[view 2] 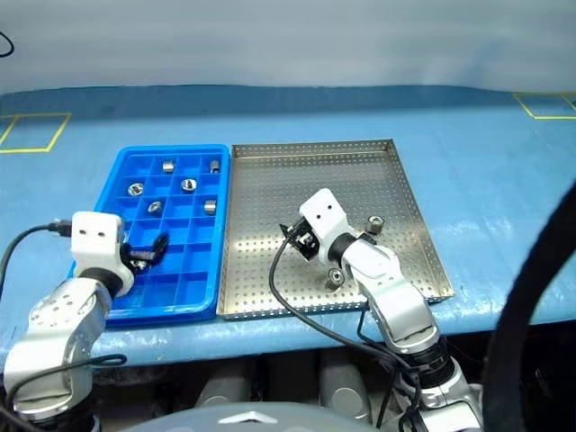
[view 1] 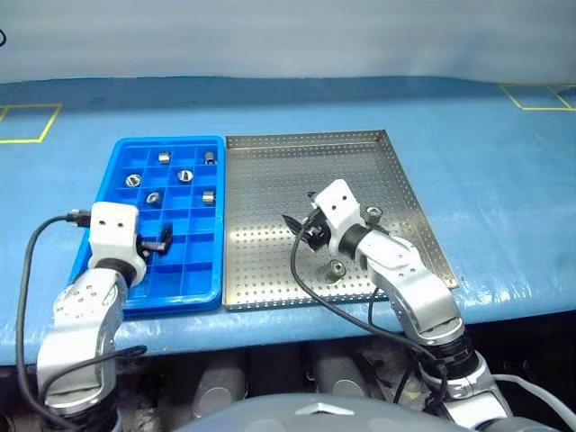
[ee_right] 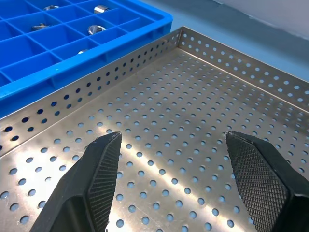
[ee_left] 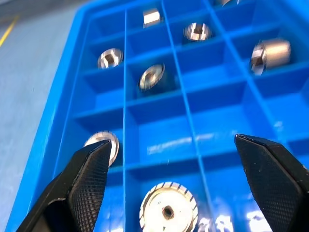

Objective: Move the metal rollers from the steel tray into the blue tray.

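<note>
The blue tray [view 1: 171, 141] lies on the left with the steel tray [view 1: 306, 139] touching its right side. Several metal rollers [view 1: 185, 175] sit in the blue tray's far compartments. Two rollers lie on the steel tray's perforated floor, one [view 1: 373, 213] to the right of my right wrist and one [view 1: 337, 268] near the front rim. My left gripper [view 1: 158, 243] hovers open over the blue tray's near compartments; a roller [ee_left: 168, 211] lies in the compartment below its fingers. My right gripper [ee_right: 172, 135] is open over bare steel floor, holding nothing.
Both trays rest on a blue-covered table whose front edge runs just behind my arms. Yellow tape squares mark the far left [view 1: 27, 121] and far right [view 1: 540, 94]. Black cables loop off both wrists, the right one [view 1: 310, 288] hanging over the steel tray's front rim.
</note>
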Controlling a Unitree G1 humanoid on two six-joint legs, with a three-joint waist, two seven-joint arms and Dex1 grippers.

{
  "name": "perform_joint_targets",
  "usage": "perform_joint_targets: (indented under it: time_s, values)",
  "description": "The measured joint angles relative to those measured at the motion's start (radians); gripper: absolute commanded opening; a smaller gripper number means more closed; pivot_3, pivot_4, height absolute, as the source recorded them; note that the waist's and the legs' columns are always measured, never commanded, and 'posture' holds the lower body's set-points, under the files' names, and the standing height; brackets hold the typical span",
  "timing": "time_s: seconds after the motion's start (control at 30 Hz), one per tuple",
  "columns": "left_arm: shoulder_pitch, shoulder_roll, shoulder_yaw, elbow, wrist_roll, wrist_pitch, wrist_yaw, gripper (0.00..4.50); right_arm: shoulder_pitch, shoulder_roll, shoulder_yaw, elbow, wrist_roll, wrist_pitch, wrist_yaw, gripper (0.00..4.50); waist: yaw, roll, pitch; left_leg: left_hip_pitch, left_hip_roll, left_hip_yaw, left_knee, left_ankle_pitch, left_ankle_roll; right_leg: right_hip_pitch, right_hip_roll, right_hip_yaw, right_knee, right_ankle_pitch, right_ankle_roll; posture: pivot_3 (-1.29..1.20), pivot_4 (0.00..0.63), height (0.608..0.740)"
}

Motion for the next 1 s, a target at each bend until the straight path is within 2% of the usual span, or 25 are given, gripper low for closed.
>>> perform_joint_targets:
  time_s: [0.13, 0.23, 0.37, 0.47, 0.73, 1.0]
  values:
    - [-0.105, 0.029, -0.121, 0.013, -0.045, -0.091, -0.079, 4.49, -0.002, -0.033, -0.09, 0.009, -0.006, 0.003, -0.028, 3.62, -0.008, 0.0, 0.0, 0.0, -0.001, 0.001, 0.0, 0.0, 0.001, 0.0, 0.0, 0.001, -0.001, 0.0, 0.0, -0.21, 0.15, 0.74]
    - [-0.19, 0.032, -0.255, 0.12, -0.029, -0.183, -0.101, 4.49, 0.004, -0.074, -0.14, 0.021, -0.031, 0.028, -0.058, 3.62, -0.018, 0.001, -0.001, 0.0, -0.002, 0.001, 0.0, -0.001, 0.001, 0.0, 0.0, 0.002, -0.001, 0.0, 0.0, -0.25, 0.15, 0.74]
    - [-0.217, 0.019, -0.395, 0.3, 0.022, -0.305, -0.112, 4.49, 0.035, -0.106, -0.193, 0.028, -0.037, 0.062, -0.067, 3.62, -0.044, 0.002, -0.001, 0.0, -0.001, 0.002, -0.001, -0.001, 0.002, -0.001, 0.001, 0.002, -0.001, 0.0, 0.001, -0.29, 0.15, 0.74]
    - [-0.23, -0.01, -0.424, 0.368, 0.022, -0.356, -0.119, 4.49, 0.04, -0.117, -0.223, 0.051, -0.037, 0.078, -0.072, 3.62, -0.073, 0.002, 0.0, -0.001, -0.001, 0.002, -0.001, -0.001, 0.002, -0.001, 0.001, 0.003, -0.001, 0.001, 0.002, -0.31, 0.15, 0.74]
    - [-0.234, -0.011, -0.475, 0.373, 0.02, -0.395, -0.153, 4.49, 0.018, -0.079, -0.28, 0.162, 0.001, 0.071, -0.079, 3.62, -0.128, 0.002, 0.0, 0.0, 0.0, 0.002, 0.0, -0.001, 0.003, 0.0, 0.005, 0.008, -0.001, 0.002, 0.004, -0.27, 0.15, 0.74]
    - [-0.2, 0.003, -0.474, 0.37, 0.02, -0.394, -0.151, 4.49, -0.044, -0.028, -0.247, 0.238, 0.016, 0.039, -0.071, 3.62, -0.135, 0.003, 0.0, 0.0, 0.001, 0.002, 0.0, -0.001, 0.002, -0.001, 0.007, 0.01, -0.001, 0.002, 0.004, -0.24, 0.15, 0.74]
